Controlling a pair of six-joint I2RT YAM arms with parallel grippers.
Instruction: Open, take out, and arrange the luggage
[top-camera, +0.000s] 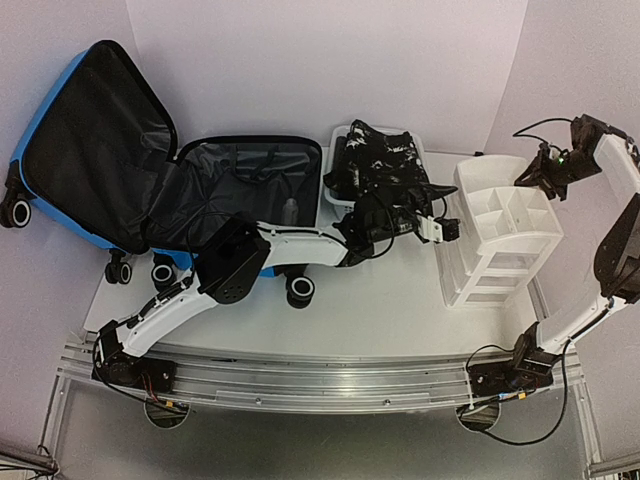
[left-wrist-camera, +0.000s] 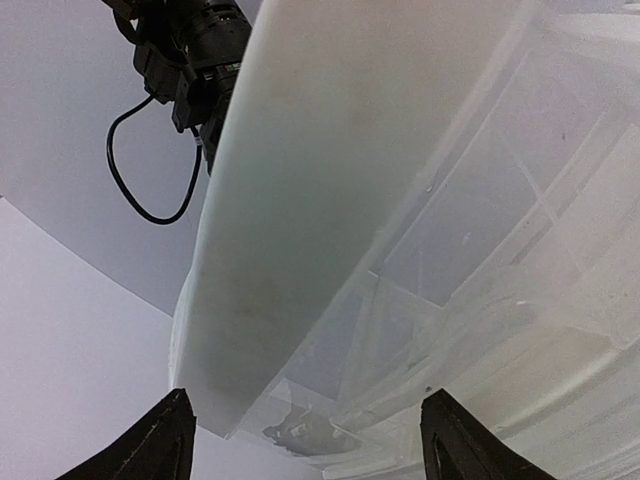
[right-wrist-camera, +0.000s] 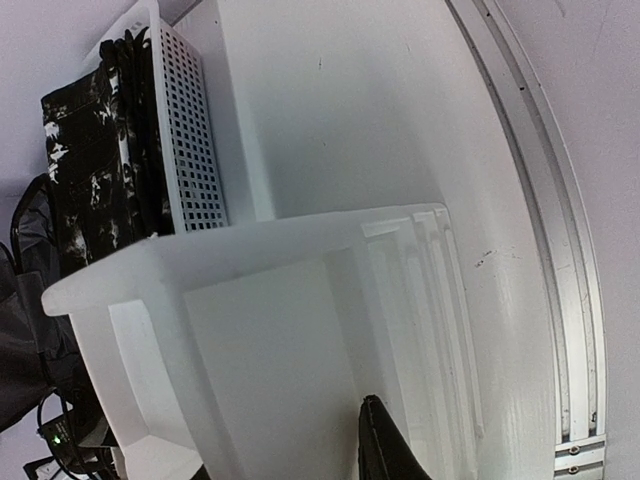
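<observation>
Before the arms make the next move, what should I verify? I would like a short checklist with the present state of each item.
1. Luggage open: ok, lid raised, black lining showing.
2. Luggage emptied: not ok, a small pale item seems to lie in its base.
3. Left gripper ready: ok, jaws wide open, right at the white organizer.
4. Right gripper holding the organizer: cannot tell, only one finger shows in its wrist view.
5. Basket filled: ok, black-and-white fabric lies in it.
</observation>
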